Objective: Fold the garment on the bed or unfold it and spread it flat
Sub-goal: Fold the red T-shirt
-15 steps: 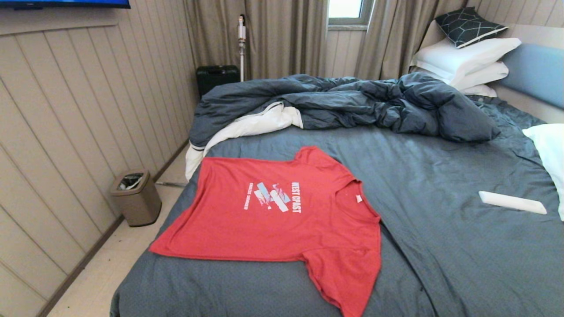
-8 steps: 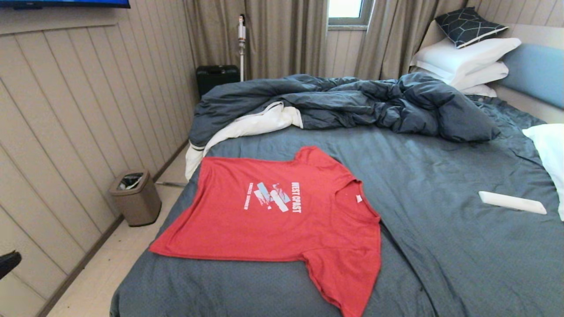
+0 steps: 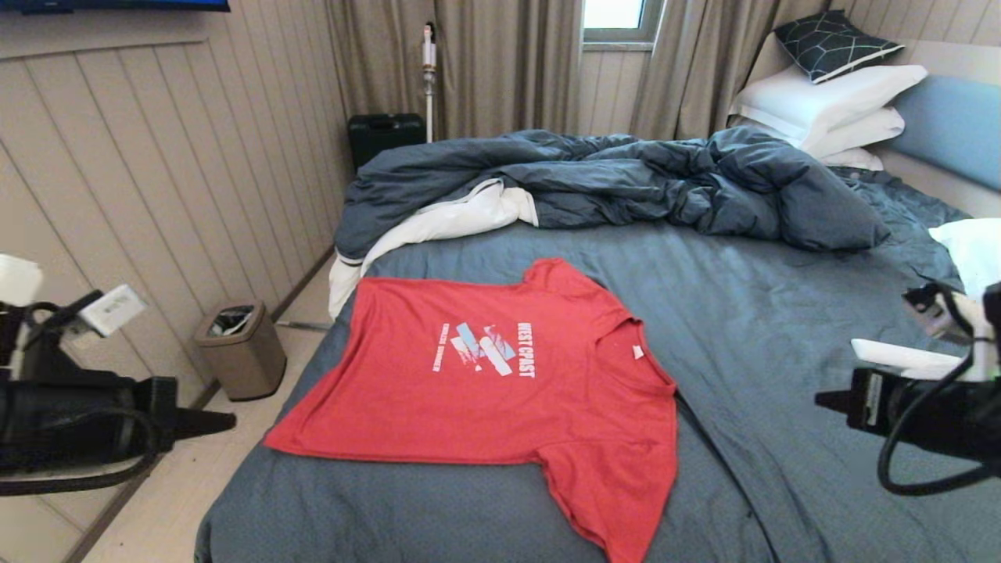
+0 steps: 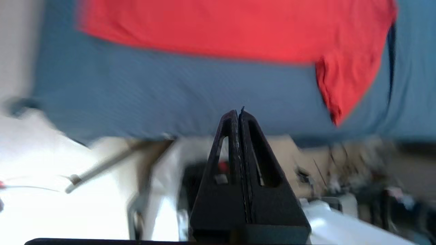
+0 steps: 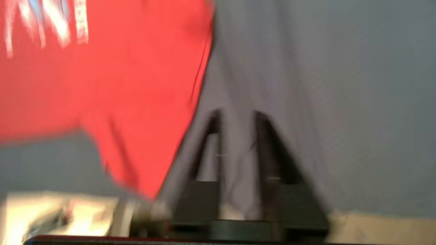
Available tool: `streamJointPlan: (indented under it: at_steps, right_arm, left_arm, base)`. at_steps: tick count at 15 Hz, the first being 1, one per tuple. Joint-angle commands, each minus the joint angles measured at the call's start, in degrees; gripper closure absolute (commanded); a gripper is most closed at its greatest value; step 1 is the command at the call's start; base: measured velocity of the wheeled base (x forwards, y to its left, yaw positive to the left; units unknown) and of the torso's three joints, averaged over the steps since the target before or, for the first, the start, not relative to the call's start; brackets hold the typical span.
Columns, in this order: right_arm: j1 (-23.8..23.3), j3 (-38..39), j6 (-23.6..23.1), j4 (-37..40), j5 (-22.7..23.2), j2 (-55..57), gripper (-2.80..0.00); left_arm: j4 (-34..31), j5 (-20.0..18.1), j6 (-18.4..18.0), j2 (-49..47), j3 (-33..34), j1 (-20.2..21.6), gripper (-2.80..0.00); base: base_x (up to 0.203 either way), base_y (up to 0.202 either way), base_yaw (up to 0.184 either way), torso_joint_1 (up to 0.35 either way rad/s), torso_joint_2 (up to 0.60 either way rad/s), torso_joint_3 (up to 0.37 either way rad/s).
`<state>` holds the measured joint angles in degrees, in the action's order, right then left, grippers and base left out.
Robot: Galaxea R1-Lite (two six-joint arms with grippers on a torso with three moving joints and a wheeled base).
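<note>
The garment (image 3: 485,391), a red T-shirt with white "WEST COAST" lettering, lies spread flat and face up on the bed's slate-blue sheet (image 3: 782,328), hem toward the left edge and collar toward the right. My left gripper (image 3: 227,422) hovers over the floor just left of the bed's near corner, pointing at the hem, shut and empty. My right gripper (image 3: 821,400) hangs over the sheet to the right of the collar, its fingers slightly open with nothing between them. The left wrist view shows the shut gripper (image 4: 238,114) below the garment (image 4: 221,30). The right wrist view shows the parted gripper (image 5: 236,117) beside the sleeve (image 5: 136,136).
A rumpled dark blue duvet (image 3: 610,184) lies across the far part of the bed, with white pillows (image 3: 829,102) at the headboard. A flat white object (image 3: 899,356) rests on the sheet near my right arm. A bin (image 3: 242,352) stands on the floor by the panelled wall.
Both arms have come into the head view, the left from the left edge, the right from the right. The right gripper's fingers have parted a little. The garment has not moved.
</note>
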<state>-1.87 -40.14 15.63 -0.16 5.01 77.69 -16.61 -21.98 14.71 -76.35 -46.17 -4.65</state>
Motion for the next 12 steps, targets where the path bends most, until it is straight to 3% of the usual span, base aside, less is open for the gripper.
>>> streamJointPlan:
  at_steps: [1, 6, 12]
  right_arm:
    - [-0.1, 0.2, 0.2, 0.0, 1.9, 7.2, -2.8]
    - [0.7, -0.4, 0.3, -2.9, 2.3, 12.7, -2.8]
    - [1.8, 0.6, 0.4, -7.3, 2.2, 16.7, -2.8]
  left_arm:
    - [0.8, -1.2, 0.4, -9.3, -0.8, -2.0, -2.8]
    - [16.7, -2.0, 5.2, -17.7, -1.6, -4.1, -2.8]
    - [19.3, -1.6, 5.6, -27.5, -5.2, -4.7, -2.8]
  base:
    - [0.0, 0.0, 0.0, 0.0, 0.0, 0.0]
    - [0.0, 0.0, 0.0, 0.0, 0.0, 0.0]
    - [0.0, 0.0, 0.0, 0.0, 0.0, 0.0]
